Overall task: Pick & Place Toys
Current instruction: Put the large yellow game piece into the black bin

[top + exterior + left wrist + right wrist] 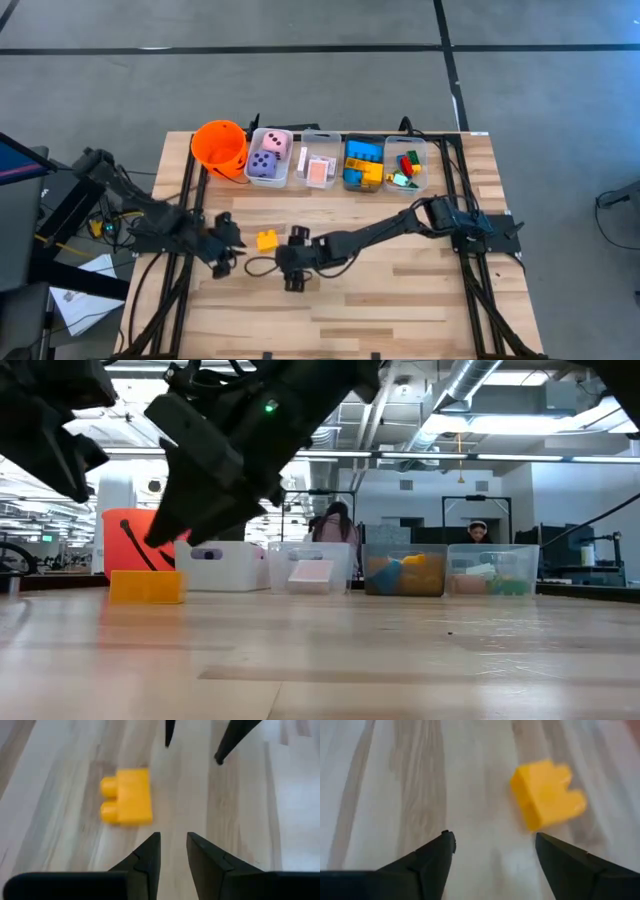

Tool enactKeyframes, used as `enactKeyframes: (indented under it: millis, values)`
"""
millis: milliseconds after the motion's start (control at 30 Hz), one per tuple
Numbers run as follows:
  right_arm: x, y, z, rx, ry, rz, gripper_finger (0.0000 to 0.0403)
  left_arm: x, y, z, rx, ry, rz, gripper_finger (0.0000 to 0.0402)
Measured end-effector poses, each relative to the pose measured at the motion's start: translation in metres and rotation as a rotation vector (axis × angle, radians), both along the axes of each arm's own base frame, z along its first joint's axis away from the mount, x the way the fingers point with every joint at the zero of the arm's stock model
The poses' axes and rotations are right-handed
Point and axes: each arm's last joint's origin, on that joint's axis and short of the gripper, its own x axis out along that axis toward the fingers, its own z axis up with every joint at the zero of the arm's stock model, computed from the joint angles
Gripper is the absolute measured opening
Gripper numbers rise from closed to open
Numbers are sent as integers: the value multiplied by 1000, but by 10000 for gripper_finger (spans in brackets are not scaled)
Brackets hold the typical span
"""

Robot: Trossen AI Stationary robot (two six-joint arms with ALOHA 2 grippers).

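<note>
A yellow building brick (267, 240) lies on the wooden table between my two grippers, its two studs (107, 800) pointing sideways; it also shows in the low view (147, 586). My left gripper (228, 248) hovers just left of it, fingers a narrow gap apart (174, 851) with nothing between them. My right gripper (295, 262) stands just right of the brick, open wide (495, 845) and empty; the brick (546, 794) lies beyond its fingertips, off to one side. Neither gripper touches the brick.
Along the far edge stand an orange bucket (220, 148), a white bin with a pink and a purple die (268, 158), a clear bin with pink cards (320, 166), and two clear bins of coloured bricks (363, 165) (407, 166). Bare wood lies toward the near edge (380, 310).
</note>
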Motion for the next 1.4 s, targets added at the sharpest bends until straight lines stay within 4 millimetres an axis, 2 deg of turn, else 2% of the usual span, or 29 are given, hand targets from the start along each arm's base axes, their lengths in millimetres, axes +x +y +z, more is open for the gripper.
enactKeyframes:
  millis: [133, 333, 400, 533, 733, 967, 1133, 1300, 1400]
  values:
    - [6, -13, 3, -55, -35, 41, 294, -10, 7, 4, -30, 2, 41, 100]
    - [13, -37, 5, -137, -48, 127, 311, -10, 7, 6, -42, -8, 46, 147]
    - [15, -46, 5, -120, -48, 175, 316, -10, 7, 6, -42, -8, 46, 162]
    - [15, -69, 3, 21, -20, 231, 325, -10, 7, 6, -42, -8, 46, 188]
    - [19, -96, 5, -24, -53, 237, 335, -10, 7, 6, -42, -8, 46, 212]
    - [21, -98, 7, -41, -86, 367, 356, -10, 7, 6, -42, -8, 46, 221]
    - [22, -97, 9, -23, -104, 352, 394, -10, 7, 6, -42, -8, 46, 219]
    - [23, -97, 10, 3, -125, 340, 397, -10, 7, 6, -42, -8, 46, 221]
    - [26, -94, 3, 6, -128, 343, 399, -10, 7, 6, -43, -8, 46, 221]
